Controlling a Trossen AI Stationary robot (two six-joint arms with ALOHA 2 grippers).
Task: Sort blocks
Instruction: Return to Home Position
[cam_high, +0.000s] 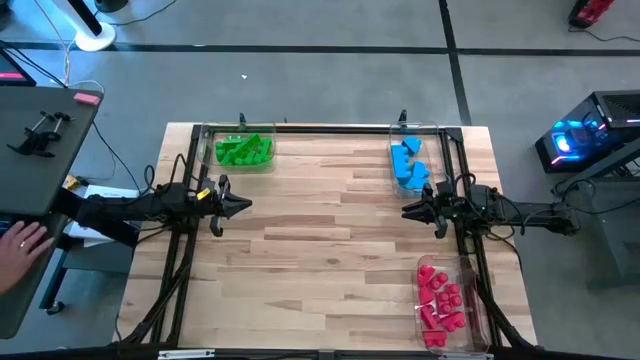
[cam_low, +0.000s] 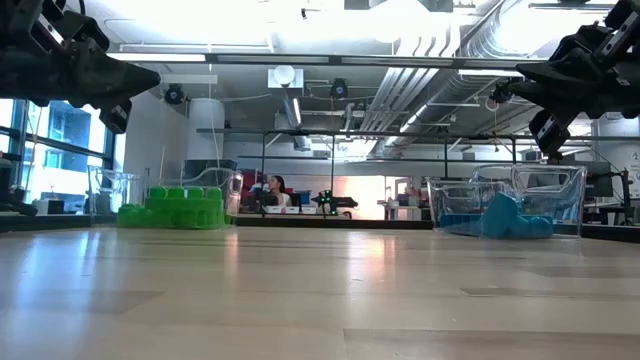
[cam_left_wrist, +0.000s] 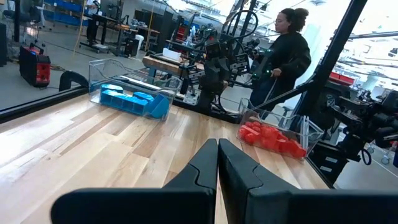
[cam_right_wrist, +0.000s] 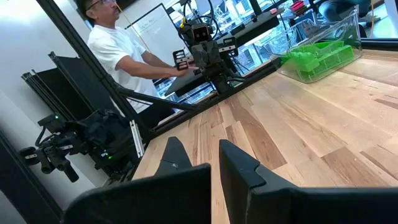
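1. green blocks (cam_high: 245, 150), blue blocks (cam_high: 408, 165) and red blocks (cam_high: 440, 298) lie in separate clear trays (cam_high: 272, 162), well apart from both jaws.
2. left gripper (cam_high: 238, 206) hovers above the worktop (cam_high: 320, 240), jaws closed on nothing.
3. right gripper (cam_high: 408, 211): jaws slightly parted, holding nothing.

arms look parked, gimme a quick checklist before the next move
1. Green blocks all inside the far left tray: ok.
2. Blue blocks all inside the far right tray: ok.
3. Red blocks all inside the near right tray: ok.
4. No stray block on the table: ok, none seen.
5. Left gripper empty, fingers shut, raised over the table's left side: ok.
6. Right gripper empty, fingers slightly apart, raised over the right side: ok.
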